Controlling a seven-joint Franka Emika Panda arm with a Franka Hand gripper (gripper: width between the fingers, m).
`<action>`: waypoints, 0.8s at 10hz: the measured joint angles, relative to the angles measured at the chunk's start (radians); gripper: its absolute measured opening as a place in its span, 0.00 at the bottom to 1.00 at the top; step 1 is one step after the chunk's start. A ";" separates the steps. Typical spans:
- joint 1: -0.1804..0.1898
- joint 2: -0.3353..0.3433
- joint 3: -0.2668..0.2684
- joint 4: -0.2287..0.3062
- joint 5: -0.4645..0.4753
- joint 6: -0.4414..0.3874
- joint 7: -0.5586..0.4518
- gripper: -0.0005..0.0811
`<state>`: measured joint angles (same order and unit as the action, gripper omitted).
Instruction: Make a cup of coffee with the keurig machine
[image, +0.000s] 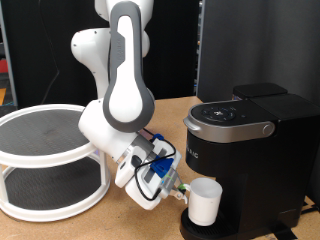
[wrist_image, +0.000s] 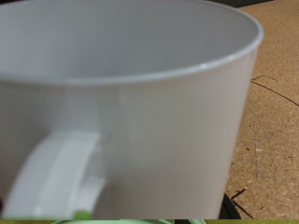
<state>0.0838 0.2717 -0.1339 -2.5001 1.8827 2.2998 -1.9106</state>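
Note:
The cup (image: 205, 201), a plain white mug, is held just above the round drip tray (image: 190, 228) at the base of the black keurig machine (image: 250, 140), under its brew head. The machine's silver-rimmed lid (image: 232, 117) is down. My gripper (image: 180, 190) reaches in from the exterior view's left and is right at the cup's side, at its handle. In the wrist view the cup (wrist_image: 159, 112) fills the picture, with its handle (wrist_image: 56, 173) very close. My fingers are hidden there.
A white two-tier round rack (image: 45, 160) stands at the exterior view's left. The arm's white body (image: 120, 90) leans over the wooden table (image: 110, 222) between the rack and the machine. A dark panel stands behind the machine.

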 joint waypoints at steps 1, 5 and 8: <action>0.000 0.004 0.005 0.001 0.008 0.000 -0.007 0.10; 0.000 0.018 0.014 0.002 0.020 0.000 -0.019 0.34; 0.000 0.017 0.014 -0.001 -0.001 0.000 0.027 0.68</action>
<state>0.0837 0.2891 -0.1196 -2.5011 1.8817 2.3002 -1.8840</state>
